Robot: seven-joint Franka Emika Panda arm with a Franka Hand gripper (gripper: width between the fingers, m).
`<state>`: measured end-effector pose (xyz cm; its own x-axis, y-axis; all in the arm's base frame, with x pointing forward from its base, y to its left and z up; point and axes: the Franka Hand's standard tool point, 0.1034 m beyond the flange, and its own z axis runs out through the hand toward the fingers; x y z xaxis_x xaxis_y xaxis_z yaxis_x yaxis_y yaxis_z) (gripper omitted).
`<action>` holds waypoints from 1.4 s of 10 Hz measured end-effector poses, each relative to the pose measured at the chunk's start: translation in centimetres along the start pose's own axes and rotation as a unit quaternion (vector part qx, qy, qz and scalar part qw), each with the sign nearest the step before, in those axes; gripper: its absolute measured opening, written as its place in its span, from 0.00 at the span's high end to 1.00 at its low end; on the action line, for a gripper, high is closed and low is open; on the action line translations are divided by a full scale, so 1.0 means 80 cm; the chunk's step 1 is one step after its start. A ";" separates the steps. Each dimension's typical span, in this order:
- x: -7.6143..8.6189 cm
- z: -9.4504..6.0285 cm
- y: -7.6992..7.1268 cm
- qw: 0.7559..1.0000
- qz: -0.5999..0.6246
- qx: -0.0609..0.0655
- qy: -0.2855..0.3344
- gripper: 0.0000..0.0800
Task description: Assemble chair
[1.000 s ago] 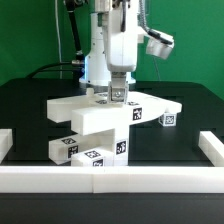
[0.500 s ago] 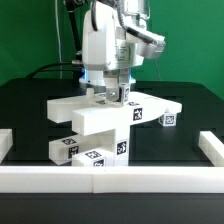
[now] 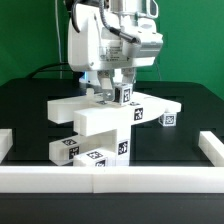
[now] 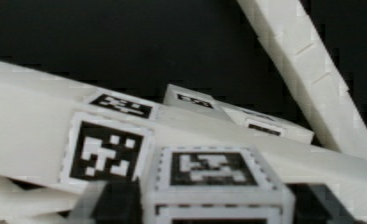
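The chair stands as a part-built stack of white tagged blocks in the middle of the black table. A wide slab [image 3: 75, 107] lies across a thick bar [image 3: 100, 124], with tagged pieces [image 3: 92, 152] below. My gripper [image 3: 113, 97] comes straight down onto the top of the stack. In the wrist view a small white tagged block [image 4: 206, 168] fills the space between the dark fingers [image 4: 123, 203], which sit tight against both its sides. That tagged block [image 3: 125, 95] also shows beside the fingers in the exterior view.
A loose tagged cube [image 3: 168, 120] lies at the exterior view's right of the stack. A long white border rail [image 3: 110, 178] runs along the front with side rails running back at both sides. The same kind of rail [image 4: 313, 70] crosses the wrist view.
The wrist has turned about its vertical axis over the stack, so the camera mount has swung round. The stack has stayed in place.
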<state>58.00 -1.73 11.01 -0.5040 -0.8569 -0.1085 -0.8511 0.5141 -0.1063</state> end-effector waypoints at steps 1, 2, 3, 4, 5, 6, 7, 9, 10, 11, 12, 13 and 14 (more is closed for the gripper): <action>0.000 0.001 0.003 1.000 -0.016 -0.010 0.001 0.44; -0.001 0.000 0.003 0.998 -0.055 -0.017 0.001 0.25; -0.002 0.000 0.002 0.994 -0.105 -0.017 0.000 0.20; -0.003 0.000 0.003 0.989 -0.147 -0.018 0.002 0.20; -0.004 0.000 0.005 0.978 -0.206 -0.020 0.006 0.19; -0.006 0.000 0.005 0.967 -0.255 -0.020 0.009 0.19; -0.007 0.000 0.005 0.957 -0.288 -0.021 0.009 0.19; -0.008 -0.001 0.005 0.929 -0.369 -0.023 0.014 0.19; -0.008 -0.001 0.005 0.913 -0.408 -0.023 0.014 0.19; -0.008 -0.001 0.005 0.898 -0.439 -0.024 0.013 0.19; -0.008 -0.001 0.004 0.890 -0.456 -0.024 0.013 0.19; -0.008 -0.001 0.004 0.869 -0.495 -0.025 0.013 0.19; -0.007 -0.001 0.004 0.850 -0.525 -0.026 0.013 0.19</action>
<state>57.99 -1.09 11.10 0.5361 -0.8431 0.0421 -0.8386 -0.5377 -0.0871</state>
